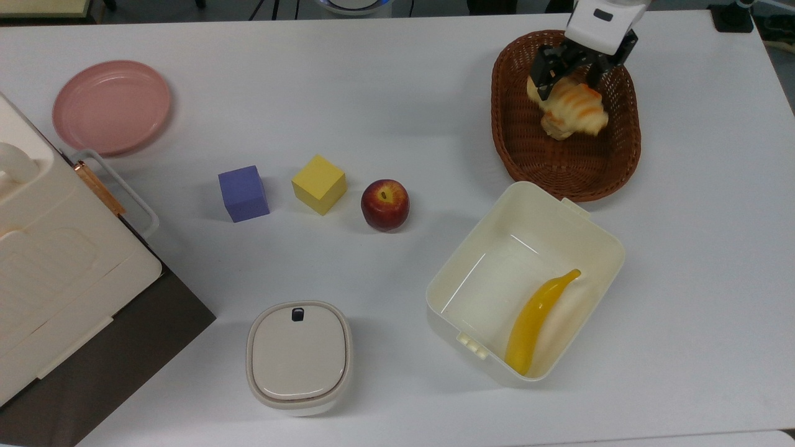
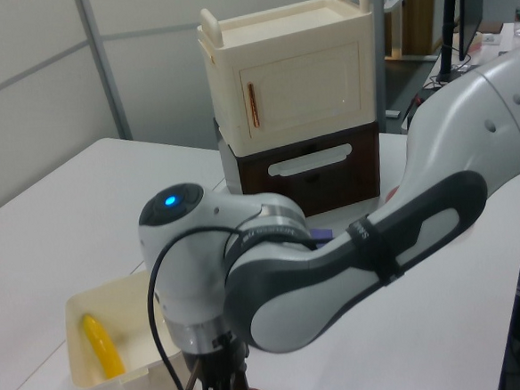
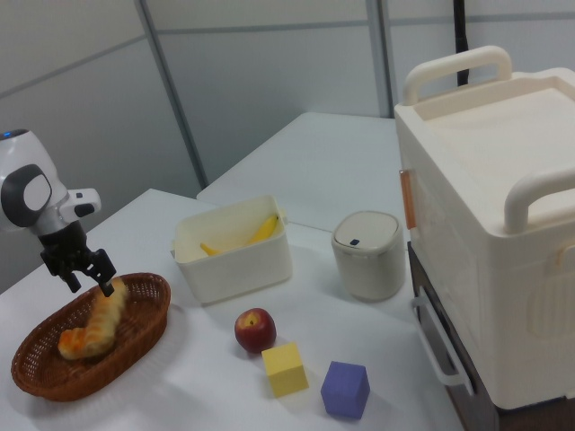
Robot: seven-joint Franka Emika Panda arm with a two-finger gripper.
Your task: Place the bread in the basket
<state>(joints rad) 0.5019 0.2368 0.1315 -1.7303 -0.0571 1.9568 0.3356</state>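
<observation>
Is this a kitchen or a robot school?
More likely a robot test room. A robot arm works over a plain white table set with toy-like blocks, an apple and a basket, with bare partition walls behind.
</observation>
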